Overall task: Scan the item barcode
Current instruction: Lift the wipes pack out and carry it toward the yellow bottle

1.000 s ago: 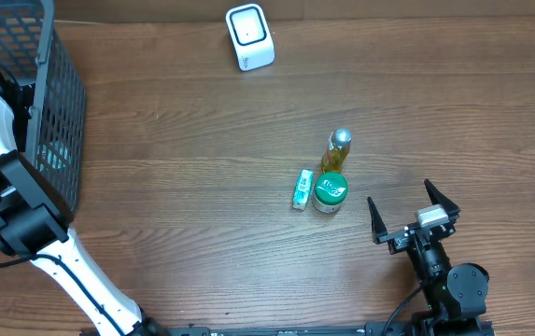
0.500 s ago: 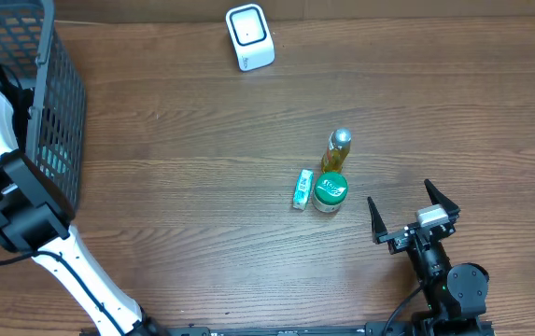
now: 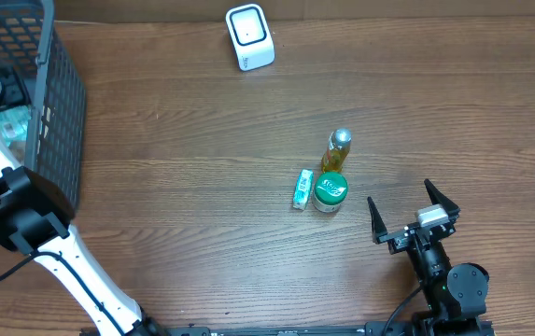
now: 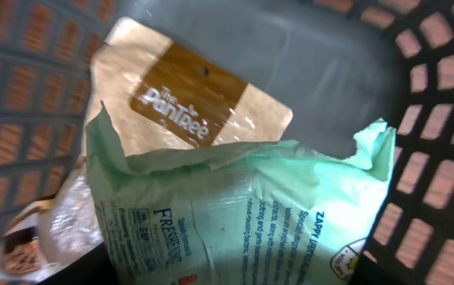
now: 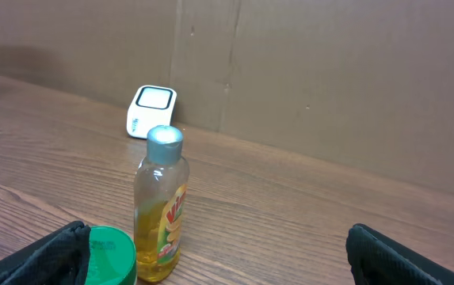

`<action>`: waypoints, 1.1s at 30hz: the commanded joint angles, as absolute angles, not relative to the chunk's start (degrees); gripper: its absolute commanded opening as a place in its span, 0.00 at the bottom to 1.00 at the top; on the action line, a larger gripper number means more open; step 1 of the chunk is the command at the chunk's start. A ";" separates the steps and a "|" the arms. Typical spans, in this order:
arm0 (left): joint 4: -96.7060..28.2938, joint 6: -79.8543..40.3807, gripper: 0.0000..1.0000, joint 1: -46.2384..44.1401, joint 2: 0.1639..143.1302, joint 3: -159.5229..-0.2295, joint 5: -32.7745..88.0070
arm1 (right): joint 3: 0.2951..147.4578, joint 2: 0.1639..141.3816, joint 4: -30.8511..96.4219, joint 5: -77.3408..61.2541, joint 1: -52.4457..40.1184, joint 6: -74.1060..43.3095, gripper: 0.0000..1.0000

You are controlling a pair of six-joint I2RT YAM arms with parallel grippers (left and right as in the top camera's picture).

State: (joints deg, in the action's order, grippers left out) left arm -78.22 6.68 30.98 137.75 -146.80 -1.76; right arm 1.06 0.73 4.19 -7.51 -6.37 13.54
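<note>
My left gripper (image 4: 230, 273) is down inside the black mesh basket (image 3: 57, 112). It is shut on a pale green printed pouch (image 4: 250, 206), which spans the gap between its two dark fingers. In the overhead view that green pouch (image 3: 12, 121) shows through the basket's open top beside the white left arm. The white barcode scanner (image 3: 249, 37) stands at the table's far edge and also appears as the scanner (image 5: 151, 111) in the right wrist view. My right gripper (image 3: 399, 192) rests open near the front right with nothing between its fingers.
A yellow oil bottle (image 3: 338, 150), a green-lidded jar (image 3: 330, 191) and a small green-white box (image 3: 302, 189) stand mid-table, just ahead of the right gripper (image 5: 223, 257). A brown PanTree pouch (image 4: 187, 95) and a silvery packet (image 4: 44, 229) lie in the basket.
The left arm has shifted toward the far side of the basket, and the green pouch now shows beside it. The right arm has not moved.
</note>
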 commanded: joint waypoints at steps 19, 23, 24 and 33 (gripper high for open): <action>-82.89 -4.75 0.64 22.63 103.63 -149.88 4.51 | 0.45 0.16 4.01 -7.60 -6.31 13.56 1.00; -85.10 -4.73 0.64 15.38 98.28 -149.88 4.45 | 0.45 0.16 4.01 -7.60 -6.31 13.56 1.00; -85.78 -4.73 0.65 13.37 97.49 -149.88 4.47 | 0.45 0.16 4.01 -7.60 -6.31 13.56 1.00; -95.44 -4.75 0.66 -5.72 99.83 -149.62 4.05 | 0.45 0.16 4.01 -7.60 -6.28 13.56 1.00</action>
State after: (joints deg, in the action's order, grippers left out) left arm -94.21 -4.01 -0.82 96.99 -149.34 4.08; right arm 1.06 0.73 4.23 -7.51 -6.37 13.54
